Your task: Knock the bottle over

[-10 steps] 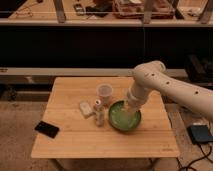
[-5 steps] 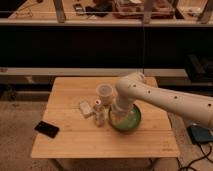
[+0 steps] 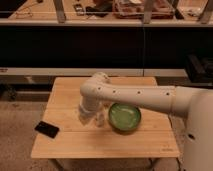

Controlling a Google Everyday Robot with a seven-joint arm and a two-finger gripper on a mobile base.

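My gripper is low over the wooden table, left of the middle, at the end of the white arm that reaches in from the right. A slim pale shape that looks like the bottle shows right beside the gripper, between it and the green bowl. I cannot tell whether it is upright or whether the gripper touches it. Its cap is hidden. The white cup and the small whitish block are hidden behind the arm and gripper.
A black phone lies near the table's left front corner. The green bowl sits just right of the middle. A dark shelf unit runs along behind the table.
The arm has swung left across the table, from over the bowl to the bottle's place. It now covers the cup and the block, which showed before.
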